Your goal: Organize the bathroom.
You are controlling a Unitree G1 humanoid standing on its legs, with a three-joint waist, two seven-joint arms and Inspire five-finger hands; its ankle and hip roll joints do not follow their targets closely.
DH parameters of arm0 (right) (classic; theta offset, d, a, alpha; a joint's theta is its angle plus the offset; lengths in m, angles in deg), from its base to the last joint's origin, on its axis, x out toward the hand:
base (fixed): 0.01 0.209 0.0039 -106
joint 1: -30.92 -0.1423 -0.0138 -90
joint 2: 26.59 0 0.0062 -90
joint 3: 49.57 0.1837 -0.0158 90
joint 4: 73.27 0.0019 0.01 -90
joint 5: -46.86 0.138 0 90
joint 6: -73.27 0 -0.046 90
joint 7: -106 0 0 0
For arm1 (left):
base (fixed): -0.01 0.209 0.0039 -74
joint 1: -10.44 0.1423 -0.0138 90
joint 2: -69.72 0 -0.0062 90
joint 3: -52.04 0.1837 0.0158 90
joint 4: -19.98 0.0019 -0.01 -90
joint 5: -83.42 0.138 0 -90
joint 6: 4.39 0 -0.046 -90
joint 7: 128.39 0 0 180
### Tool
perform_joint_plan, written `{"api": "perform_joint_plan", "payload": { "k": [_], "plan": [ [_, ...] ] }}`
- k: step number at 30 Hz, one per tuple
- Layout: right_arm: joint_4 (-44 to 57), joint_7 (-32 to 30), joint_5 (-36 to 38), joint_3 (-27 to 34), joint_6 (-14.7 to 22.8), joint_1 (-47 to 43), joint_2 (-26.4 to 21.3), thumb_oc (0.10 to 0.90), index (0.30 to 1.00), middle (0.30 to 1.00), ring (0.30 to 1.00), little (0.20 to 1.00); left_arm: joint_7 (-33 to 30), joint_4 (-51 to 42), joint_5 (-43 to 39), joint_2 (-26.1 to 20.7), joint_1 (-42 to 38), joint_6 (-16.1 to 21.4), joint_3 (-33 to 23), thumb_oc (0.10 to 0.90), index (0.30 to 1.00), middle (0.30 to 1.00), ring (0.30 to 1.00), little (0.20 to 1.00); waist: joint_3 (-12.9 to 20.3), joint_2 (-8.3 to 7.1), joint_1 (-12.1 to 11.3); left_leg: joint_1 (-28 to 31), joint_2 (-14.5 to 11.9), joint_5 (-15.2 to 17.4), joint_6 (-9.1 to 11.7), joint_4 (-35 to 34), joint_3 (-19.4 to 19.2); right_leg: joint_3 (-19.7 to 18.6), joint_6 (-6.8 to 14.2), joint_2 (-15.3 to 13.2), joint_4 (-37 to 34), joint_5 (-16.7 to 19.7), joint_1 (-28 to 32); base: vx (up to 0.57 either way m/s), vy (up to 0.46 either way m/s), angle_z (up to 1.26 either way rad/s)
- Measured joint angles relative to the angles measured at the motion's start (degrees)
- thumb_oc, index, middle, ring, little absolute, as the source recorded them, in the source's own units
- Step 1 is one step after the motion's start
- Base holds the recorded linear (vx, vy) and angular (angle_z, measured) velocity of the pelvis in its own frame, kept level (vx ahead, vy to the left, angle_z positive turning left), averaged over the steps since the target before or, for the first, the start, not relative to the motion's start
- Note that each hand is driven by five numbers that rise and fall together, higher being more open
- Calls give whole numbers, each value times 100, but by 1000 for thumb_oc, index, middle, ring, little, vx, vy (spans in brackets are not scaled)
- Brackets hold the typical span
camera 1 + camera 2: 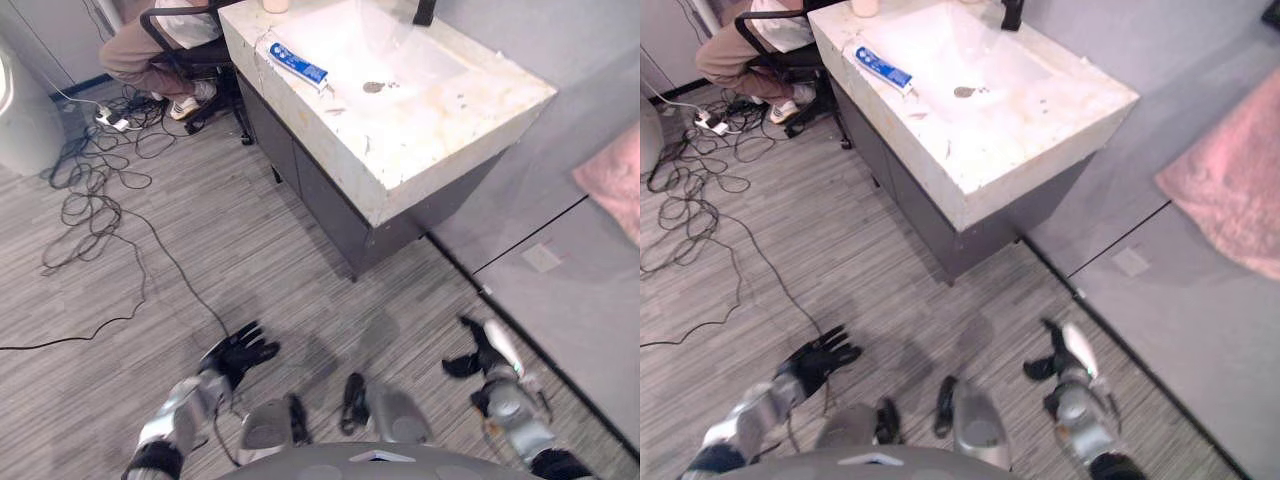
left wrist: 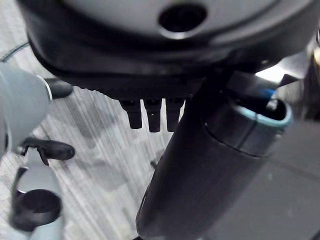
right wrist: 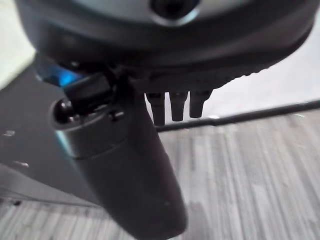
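Far ahead of the dark left hand (image 1: pixel 240 352), a blue-and-white tube (image 1: pixel 297 64) lies on a cream, faintly marbled sink top (image 1: pixel 440 130) above a dark grey cabinet (image 1: pixel 330 205), the floor (image 1: pixel 250 250) striped grey, and a pink towel (image 1: pixel 1230 190) hangs beyond the right hand (image 1: pixel 1060 350).

Both eye views look steeply down from the head, sharing the sink (image 1: pixel 400 90) and floor (image 1: pixel 200 240). Each wrist view looks along its own hand, very close, toward the floor.

Vanity (image 1: pixel 400 150) blocks ahead (floor (image 1: pixel 250 250) open)
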State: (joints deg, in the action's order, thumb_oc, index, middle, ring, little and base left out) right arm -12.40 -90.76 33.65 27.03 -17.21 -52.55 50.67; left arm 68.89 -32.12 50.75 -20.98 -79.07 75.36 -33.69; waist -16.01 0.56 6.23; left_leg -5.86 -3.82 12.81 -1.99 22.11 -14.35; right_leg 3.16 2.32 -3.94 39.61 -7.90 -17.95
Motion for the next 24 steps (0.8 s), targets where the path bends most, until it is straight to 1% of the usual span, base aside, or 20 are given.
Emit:
{"api": "perform_joint_plan", "payload": {
  "k": [1,2,3,4,5,6,8,9,12,13,14,15,16,17,18,20,21,22,23,24],
  "plan": [
    [60,21,6,-18,75,26,-21,800,900,900,900,900,60,-141,13,-58,-105,47,193,800,900,900,900,900,90,-82,129,-240,209,-100,1,38,328,-787,202,151,103,-139,-118,142,-281,195],
    [68,-2,12,15,107,110,3,800,900,900,900,900,102,-274,50,-24,-259,2,285,800,900,900,900,900,54,-62,199,-411,281,-188,22,92,634,-1309,233,300,-90,-317,-131,82,-122,175],
    [31,79,8,-8,67,189,27,800,900,900,900,900,83,-383,30,-6,-398,-19,425,800,900,900,900,900,10,-79,275,-545,337,-239,69,35,934,-1535,176,399,-556,-420,26,82,-136,165],
    [13,245,-4,-35,8,254,100,800,900,900,900,900,16,-511,-109,-2,-356,-96,427,800,900,900,900,900,-41,-187,270,-447,371,-419,167,-191,940,-1260,117,305,-960,-458,153,74,-103,113],
    [2,379,-5,-59,-27,344,195,800,900,900,900,900,-83,-598,-233,12,-201,-128,381,800,900,900,900,900,-31,-300,115,-279,435,-544,232,-406,950,-1066,-53,215,-1413,-231,391,77,-97,61],
    [2,427,-9,-77,-14,385,205,800,900,900,900,900,-162,-554,-280,47,-17,-150,351,800,900,900,900,900,-69,-238,93,-140,406,-588,204,-490,1044,-991,-30,226,-1559,-41,614,45,-43,33],
    [1,501,-129,-66,-18,479,183,800,900,900,900,900,-300,-441,-300,30,380,-278,339,800,900,900,900,900,-24,-67,74,-21,322,-635,255,-691,1193,-764,-67,254,-1842,26,841,11,-35,45],
    [-70,514,-211,-67,-25,501,177,800,900,900,900,900,-405,-202,-300,31,642,-287,211,800,900,900,900,900,40,117,38,102,306,-857,296,-1016,1267,-611,-99,254,-1944,62,897,31,-34,47],
    [-438,587,-220,-196,-46,343,202,800,900,900,900,900,-542,309,-302,49,773,-249,-142,800,900,900,900,900,48,131,9,313,211,-1095,362,-1474,1285,-332,-160,234,-2206,143,1103,40,19,47],
    [-544,596,-221,-234,-49,313,207,800,900,900,900,900,-587,517,-300,48,733,-247,-256,800,900,900,900,900,37,111,-8,368,193,-1117,391,-1550,1275,-264,-165,223,-2273,146,1166,34,45,36],
    [-636,599,-224,-263,-48,262,215,800,900,900,900,900,-649,671,-298,43,731,-226,-368,800,900,900,900,900,49,126,-91,412,178,-1118,393,-1590,1215,-255,-166,216,-2297,142,1198,46,54,16],
    [-696,600,-224,-264,-44,235,224,800,900,900,900,900,-737,848,-271,47,671,-215,-469,800,900,900,900,900,41,69,-147,436,179,-1142,403,-1630,1161,-263,-161,214,-2369,151,1215,60,60,1],
    [-711,596,-224,-263,-38,208,248,800,900,900,900,900,-810,955,-263,29,747,-209,-545,800,900,900,900,900,61,59,-166,432,197,-1151,389,-1641,1159,-259,-149,190,-2406,158,1248,81,68,1],
    [-749,591,-225,-264,-37,176,290,800,900,900,900,900,-910,1078,-260,29,772,-200,-634,800,900,900,900,900,78,16,-164,427,217,-1168,360,-1669,1156,-254,-121,177,-2479,177,1291,54,39,4],
    [-749,591,-225,-264,-37,176,290,800,900,900,900,900,-910,1078,-260,29,772,-200,-634,800,900,900,900,900,78,16,-164,427,217,-1168,360,-1669,1156,-254,-121,177,-2479,177,1291,63,66,9],
    [-870,598,-229,-267,-34,185,443,800,900,900,900,900,-1085,1350,-273,35,795,-172,-875,800,900,900,900,900,155,-69,-159,429,254,-1197,346,-1742,1186,-184,-86,148,-2624,223,1409,66,88,20],
    [-876,615,-231,-310,-27,264,528,800,900,900,900,900,-1191,1350,-279,41,881,-94,-1011,800,900,900,900,900,205,-133,-196,394,282,-1220,420,-1627,1273,-155,-95,184,-2665,210,1450,93,129,34],
    [-887,622,-236,-308,-7,314,595,800,900,900,900,900,-1206,1351,-285,33,868,-76,-1135,800,900,900,900,900,215,-213,-214,190,358,-1217,434,-1261,1332,-142,-152,100,-2669,161,1409,96,152,39],
    [-958,642,-247,-311,-3,308,657,800,900,900,900,900,-1218,1353,-289,26,806,-26,-1219,800,900,900,900,900,208,-322,-314,-255,464,-1223,472,-496,1352,-127,-241,-65,-2595,79,1354,114,204,33],
    [-1117,656,-400,-330,12,303,644,800,900,900,900,900,-1209,1395,-286,36,649,-7,-1189,800,900,900,900,900,175,-389,-418,-797,520,-1240,603,353,1399,-63,-241,-211,-2601,136,1371,144,334,18]
  ]
}}
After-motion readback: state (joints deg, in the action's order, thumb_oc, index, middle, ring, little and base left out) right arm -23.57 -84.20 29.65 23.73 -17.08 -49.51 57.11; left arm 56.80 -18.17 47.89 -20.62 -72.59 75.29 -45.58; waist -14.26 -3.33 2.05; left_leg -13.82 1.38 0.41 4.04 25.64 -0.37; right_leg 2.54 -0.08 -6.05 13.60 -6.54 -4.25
